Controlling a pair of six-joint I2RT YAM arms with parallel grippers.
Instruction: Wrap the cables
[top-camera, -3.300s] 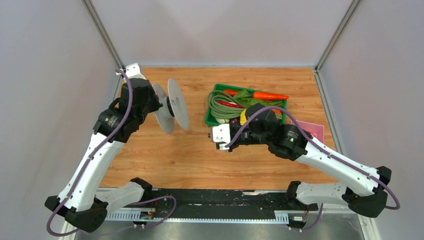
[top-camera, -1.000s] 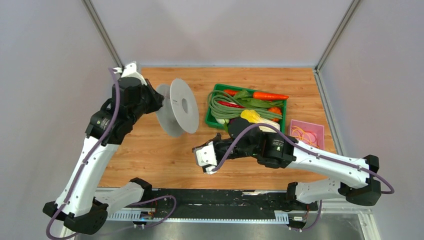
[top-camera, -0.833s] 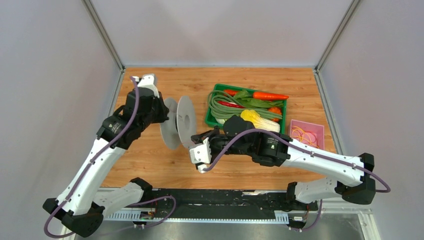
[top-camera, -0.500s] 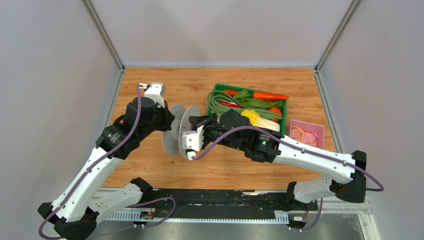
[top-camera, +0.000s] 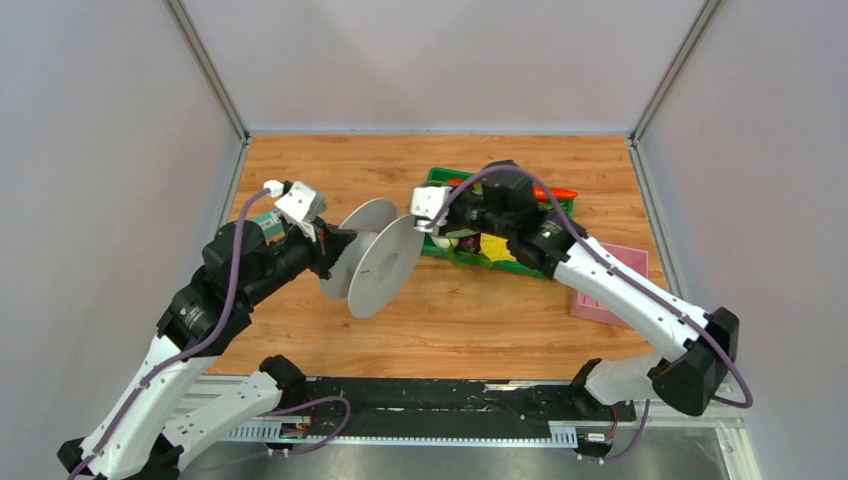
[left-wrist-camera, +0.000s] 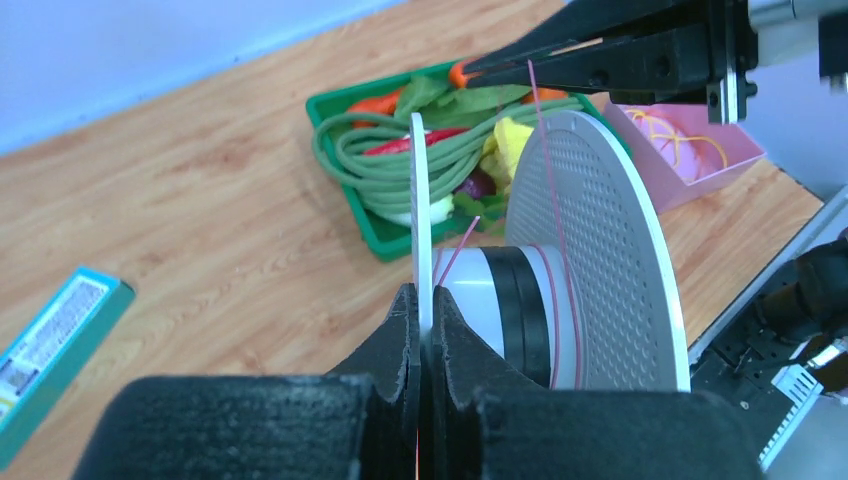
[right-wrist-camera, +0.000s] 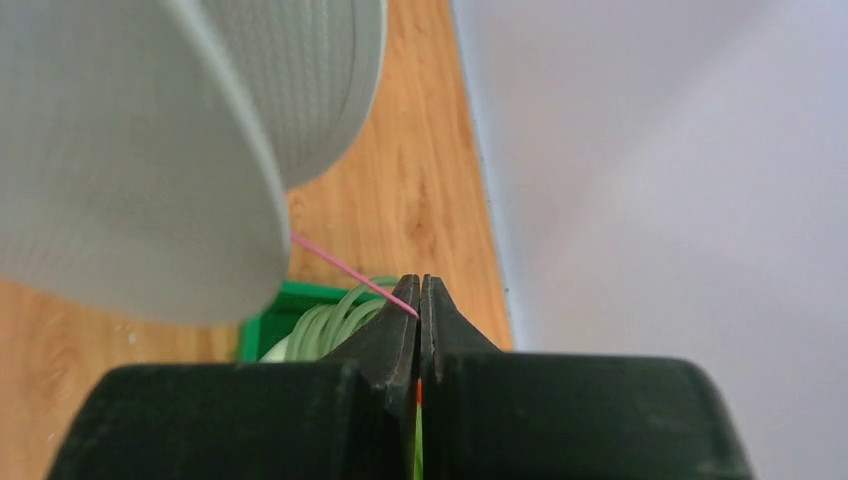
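Vegetables are crowding the green tray (left-wrist-camera: 378, 240) toward the far right of the wooden table (top-camera: 330, 170). A coil of long green strands (left-wrist-camera: 400, 170) is taking up most of it, with a red chilli (left-wrist-camera: 400, 145), a carrot (top-camera: 560, 192), green leaves (left-wrist-camera: 440, 95) and a yellow piece (left-wrist-camera: 510, 140) lying against it. Just right of the tray, a pink box (left-wrist-camera: 715, 175) is holding a tangle of yellow rubber bands (left-wrist-camera: 680, 135). A teal packet (left-wrist-camera: 50, 340) is lying flat on the table on the left, well apart from both.

The spool (top-camera: 385, 265) is being held between the two arms, just left of the tray, with its two flat round light-grey flanges standing on edge. The far flange's inner face is showing a fine dotted texture. The hub (left-wrist-camera: 480, 290) between the flanges is white with a black band. The cable (left-wrist-camera: 543, 160), a hair-thin pink strand, is sitting in a few turns on the hub and running in a straight line up across the far flange to the right arm's fingertips.

The left gripper (left-wrist-camera: 421, 300) is pinching the near flange's rim, jaws closed tight on it and holding the spool. The right gripper (right-wrist-camera: 419, 295) is reaching over the tray with its jaws fully together, nipping the cable's free end between the tips.
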